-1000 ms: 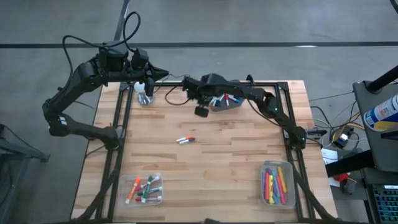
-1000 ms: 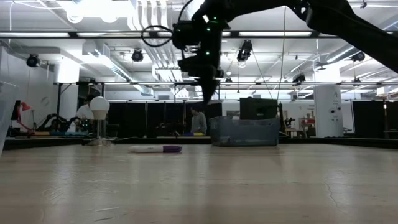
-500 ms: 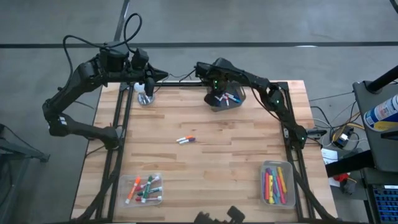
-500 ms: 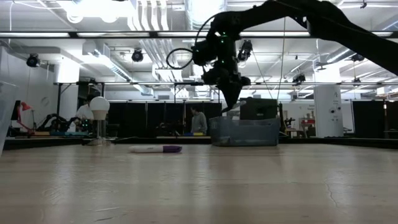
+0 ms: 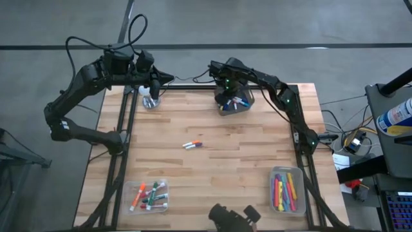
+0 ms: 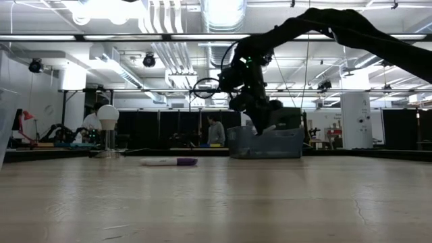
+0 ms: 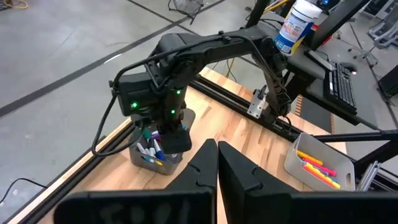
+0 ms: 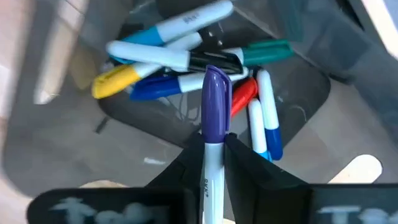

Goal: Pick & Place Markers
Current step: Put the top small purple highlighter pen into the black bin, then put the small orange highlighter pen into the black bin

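Two pincers: the right pincer is at work over the far middle of the bench; the left pincer waits at the far left corner.
Right pincer: its fingers pinch a purple-capped marker by its white body, cap pointing away from the wrist, straight above the clear bin.
Clear bin: it stands at the far edge of the bench and holds a loose heap of markers, with blue, light blue, yellow, green and red caps, crossing one another.
Right arm: in the low view it reaches down from above so that its wrist sits just over the bin's rim.
Left pincer: its fingers are pressed together with nothing between them, held above the bench near a small white bulb-shaped object on a round base.
Loose markers: two white ones, one with an orange cap and one with a purple cap, lie side by side on the open middle of the bench, well apart from both pincers.
Near left tray: a clear tray holds green, red and orange markers.
Near right tray: a clear tray holds markers in pink, yellow, orange and purple, laid roughly parallel.
Background: a person stands far off in the room behind the bench.
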Controlling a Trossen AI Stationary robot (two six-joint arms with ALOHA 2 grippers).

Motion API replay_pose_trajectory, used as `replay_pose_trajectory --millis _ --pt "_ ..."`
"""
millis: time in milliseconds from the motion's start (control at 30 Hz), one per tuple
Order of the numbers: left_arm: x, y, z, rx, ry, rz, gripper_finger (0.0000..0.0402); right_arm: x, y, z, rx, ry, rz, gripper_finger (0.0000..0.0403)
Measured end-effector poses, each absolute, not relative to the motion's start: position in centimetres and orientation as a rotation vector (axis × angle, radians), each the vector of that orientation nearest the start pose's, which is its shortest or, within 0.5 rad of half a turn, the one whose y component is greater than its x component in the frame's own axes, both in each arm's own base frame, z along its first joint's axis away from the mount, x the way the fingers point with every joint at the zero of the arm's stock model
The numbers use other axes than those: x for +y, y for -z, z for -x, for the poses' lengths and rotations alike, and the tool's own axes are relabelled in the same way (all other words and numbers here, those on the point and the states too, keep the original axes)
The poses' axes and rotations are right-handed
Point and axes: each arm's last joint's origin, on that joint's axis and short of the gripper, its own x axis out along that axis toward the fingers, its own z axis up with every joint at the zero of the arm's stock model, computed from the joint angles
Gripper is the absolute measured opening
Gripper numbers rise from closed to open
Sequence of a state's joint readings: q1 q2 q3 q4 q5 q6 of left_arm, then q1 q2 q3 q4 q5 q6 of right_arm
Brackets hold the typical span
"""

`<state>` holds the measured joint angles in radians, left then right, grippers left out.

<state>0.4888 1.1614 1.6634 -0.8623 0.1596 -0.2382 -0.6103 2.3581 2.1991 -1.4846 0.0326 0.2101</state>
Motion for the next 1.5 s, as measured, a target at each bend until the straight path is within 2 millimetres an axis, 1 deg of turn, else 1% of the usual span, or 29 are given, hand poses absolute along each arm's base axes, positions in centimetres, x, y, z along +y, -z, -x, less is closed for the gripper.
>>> replay_pose_trajectory --millis 67,133,233,367,433,467,567,633,767,833,933,1033,1100,1167,1300,1367,1433,1500 --pt "8.6 -48.2 -17.1 0.305 -0.368 0.338 0.0007 -26.1 -21.1 -36.7 1.562 0.675 -0.643 0.0048" --pt "8.6 -48.2 -17.1 0.306 -0.380 0.324 0.0007 -26.1 -21.1 -36.7 1.559 0.727 -0.638 0.0063" --pt "8.6 -48.2 -17.1 0.304 -0.384 0.327 0.0007 -26.0 -21.7 -36.6 1.549 0.748 -0.643 0.0094" --pt "8.7 -48.2 -17.3 0.290 -0.391 0.375 0.0007 -25.1 -23.3 -36.0 1.572 0.720 -0.636 0.0134" --pt "8.9 -48.0 -17.6 0.305 -0.396 0.396 0.0007 -24.4 -24.2 -35.7 1.589 0.679 -0.630 0.0147" --pt "9.0 -47.8 -17.8 0.321 -0.398 0.405 0.0007 -24.1 -24.7 -35.7 1.571 0.672 -0.625 0.0152" --pt "9.4 -46.8 -18.6 0.393 -0.409 0.439 0.0007 -22.1 -27.6 -35.2 1.503 0.653 -0.642 0.0158" --pt "9.9 -45.8 -19.5 0.438 -0.417 0.464 0.0007 -20.8 -29.8 -34.7 1.448 0.645 -0.627 0.0157" --pt "10.8 -43.3 -21.4 0.540 -0.408 0.474 0.0016 -18.4 -33.1 -33.9 1.341 0.603 -0.525 0.0147" --pt "11.2 -42.2 -22.3 0.581 -0.383 0.496 0.0031 -17.0 -35.1 -33.2 1.269 0.563 -0.469 0.0141" --pt "11.7 -40.2 -23.6 0.656 -0.359 0.528 0.0065 -15.2 -37.5 -32.1 1.152 0.530 -0.425 0.0132" --pt "11.9 -37.8 -25.0 0.741 -0.346 0.565 0.0106 -14.0 -39.3 -31.0 1.071 0.515 -0.399 0.0123" --pt "12.0 -36.3 -25.8 0.786 -0.355 0.609 0.0128 -13.1 -40.7 -29.8 1.030 0.505 -0.385 0.0119" --pt "12.0 -34.8 -26.6 0.821 -0.355 0.617 0.0143 -12.2 -42.2 -28.5 0.981 0.497 -0.379 0.0115" --pt "11.5 -32.0 -27.9 0.870 -0.388 0.615 0.0150 -11.1 -44.2 -26.0 0.906 0.493 -0.364 0.0110" --pt "11.1 -30.7 -28.5 0.888 -0.374 0.608 0.0151 -10.3 -45.3 -24.8 0.845 0.464 -0.333 0.0109" --pt "10.4 -29.5 -29.0 0.892 -0.352 0.593 0.0151 -9.5 -46.2 -23.7 0.773 0.386 -0.305 0.0110" --pt "9.8 -28.7 -29.5 0.875 -0.335 0.572 0.0151 -8.9 -46.5 -23.0 0.697 0.262 -0.290 0.0112"
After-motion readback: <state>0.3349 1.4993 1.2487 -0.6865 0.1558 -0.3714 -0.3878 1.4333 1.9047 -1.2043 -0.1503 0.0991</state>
